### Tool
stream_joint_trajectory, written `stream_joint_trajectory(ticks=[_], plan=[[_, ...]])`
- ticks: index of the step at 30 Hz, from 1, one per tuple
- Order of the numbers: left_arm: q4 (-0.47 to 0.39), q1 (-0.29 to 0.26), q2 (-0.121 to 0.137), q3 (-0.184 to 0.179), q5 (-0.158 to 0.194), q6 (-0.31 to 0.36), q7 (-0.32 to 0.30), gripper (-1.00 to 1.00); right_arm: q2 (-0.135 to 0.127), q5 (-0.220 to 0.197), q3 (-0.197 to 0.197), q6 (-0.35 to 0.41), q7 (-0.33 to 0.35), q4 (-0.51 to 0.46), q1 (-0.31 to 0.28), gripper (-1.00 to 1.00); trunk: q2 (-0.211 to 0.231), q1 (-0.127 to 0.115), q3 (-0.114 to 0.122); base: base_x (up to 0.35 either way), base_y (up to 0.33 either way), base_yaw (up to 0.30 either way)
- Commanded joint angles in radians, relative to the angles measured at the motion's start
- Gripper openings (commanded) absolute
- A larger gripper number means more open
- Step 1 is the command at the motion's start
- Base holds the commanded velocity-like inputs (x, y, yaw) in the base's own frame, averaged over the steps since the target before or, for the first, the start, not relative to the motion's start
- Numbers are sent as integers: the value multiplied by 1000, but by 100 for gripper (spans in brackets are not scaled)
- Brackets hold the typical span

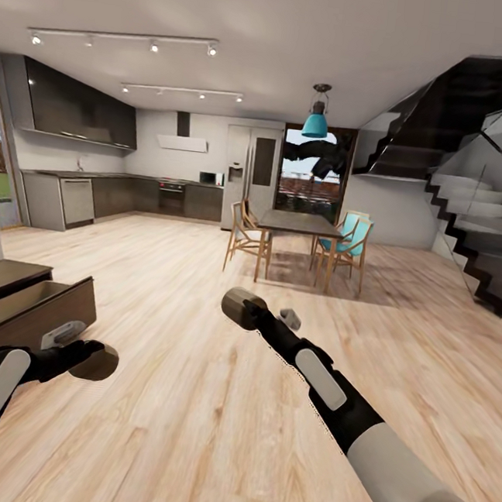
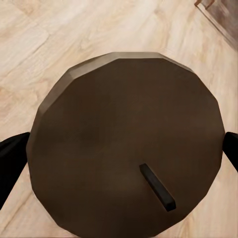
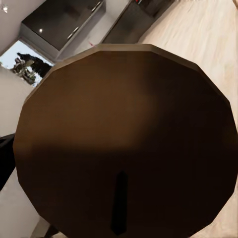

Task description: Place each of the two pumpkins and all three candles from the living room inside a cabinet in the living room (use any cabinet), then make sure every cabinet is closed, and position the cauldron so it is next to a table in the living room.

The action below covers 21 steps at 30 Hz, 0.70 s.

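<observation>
Both grippers are pinching candles — left gripper (image 1: 92,359) gripping one candle (image 1: 96,364) at seven o'clock, right gripper (image 1: 253,311) gripping the second candle (image 1: 238,307) near centre — two candles counted.

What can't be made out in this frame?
- Left gripper: in the left wrist view the candle it holds hides the finger contact.
- Right gripper: the same behind its candle.
- Cabinet: cut by the head view's left edge; the open drawer's contents hidden by its front.
- Kitchen counter items: too small.
</observation>
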Motion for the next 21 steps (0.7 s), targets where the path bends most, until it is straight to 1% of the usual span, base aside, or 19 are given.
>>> stream_joint_trajectory(ticks=[1,2,4,6,7,8,9,11,12,14,16,19,21], plan=[[-1,-1,-1,1,14,4,9,-100,-1,-15,-9,3,4,0,-1,-100,-1,0,-1,313,-144,0],[-1,-1,-1,1,14,4,9,-100,-2,-20,-23,6,6,0,-1,-100,-1,0,-1,313,-144,0],[-1,-1,-1,1,14,4,9,-100,-11,-24,-35,13,21,1,-1,-100,-1,0,-1,313,-144,0],[-1,-1,-3,1,14,4,9,-100,-36,-26,-40,46,78,2,-1,-100,-1,0,-1,313,-144,0],[-1,-1,-3,1,14,4,9,-100,-53,-26,-44,67,109,2,-1,-100,-1,0,-1,313,-144,0],[-1,-1,-5,1,13,4,10,-100,-78,-26,-54,95,160,3,-1,-100,-1,0,-1,313,-144,0],[-1,-1,-5,0,13,3,10,-100,-98,-27,-69,116,213,6,-1,-100,-1,0,-1,313,-144,0],[-1,-1,-6,1,13,3,11,-100,-114,-28,-90,145,283,18,-1,-100,-1,0,-1,313,-144,0],[-1,-1,-7,1,13,3,11,-100,-119,-28,-98,177,323,26,-1,-100,-1,0,-1,313,-144,0],[-1,-1,-7,-1,13,3,11,-100,-122,-27,-105,232,350,32,-1,-100,-1,0,-1,313,-144,0],[-1,-1,-7,-7,13,3,11,-100,-123,-27,-111,262,357,35,-1,-100,-1,0,-1,313,-144,0],[-1,-1,-8,-11,13,3,12,-100,-123,-26,-119,273,358,37,-1,-100,-1,0,-1,313,-144,0],[-1,-1,-9,-11,11,2,12,-100,-124,-26,-121,273,344,38,-1,-100,-1,0,-1,313,-132,0]])
